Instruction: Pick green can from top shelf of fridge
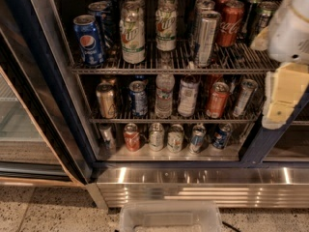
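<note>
Grasp not yet made. The green can stands untouched at the right end of the top shelf in the fridge. The tool hangs nearby, lower right (fully open). Reach, grip and withdrawal remain.

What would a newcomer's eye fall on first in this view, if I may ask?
The fridge, crammed with drinks on three levels, strikes first. A blue Pepsi can stands at the left front of the top shelf, and a red Coca-Cola can stands towards the right. The pale gripper fills the right edge of the view, and the green can stands at the shelf's right end, just left of the arm above it.
</note>
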`<state>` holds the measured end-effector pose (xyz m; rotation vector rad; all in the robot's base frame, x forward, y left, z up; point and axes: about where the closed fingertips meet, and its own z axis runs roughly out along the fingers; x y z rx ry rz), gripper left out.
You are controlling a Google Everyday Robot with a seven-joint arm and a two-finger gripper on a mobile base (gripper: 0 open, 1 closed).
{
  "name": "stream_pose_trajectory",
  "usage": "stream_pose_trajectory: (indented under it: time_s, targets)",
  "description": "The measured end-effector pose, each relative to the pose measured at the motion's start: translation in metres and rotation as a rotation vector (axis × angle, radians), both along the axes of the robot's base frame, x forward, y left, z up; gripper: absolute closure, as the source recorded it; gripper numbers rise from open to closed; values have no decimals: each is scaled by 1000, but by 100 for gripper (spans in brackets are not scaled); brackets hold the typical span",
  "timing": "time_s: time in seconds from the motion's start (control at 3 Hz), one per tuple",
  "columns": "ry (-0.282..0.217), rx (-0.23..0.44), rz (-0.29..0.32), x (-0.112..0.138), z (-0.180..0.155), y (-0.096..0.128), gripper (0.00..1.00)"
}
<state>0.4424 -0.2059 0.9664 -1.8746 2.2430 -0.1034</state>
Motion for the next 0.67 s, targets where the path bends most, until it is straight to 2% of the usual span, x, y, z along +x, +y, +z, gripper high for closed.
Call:
stream_pose_trajectory:
  time_s: [0.33, 0.67]
  targets:
    - [25, -20, 11, -5, -1, 3, 0]
    - [-21, 5, -33, 7, 2, 4, 0]
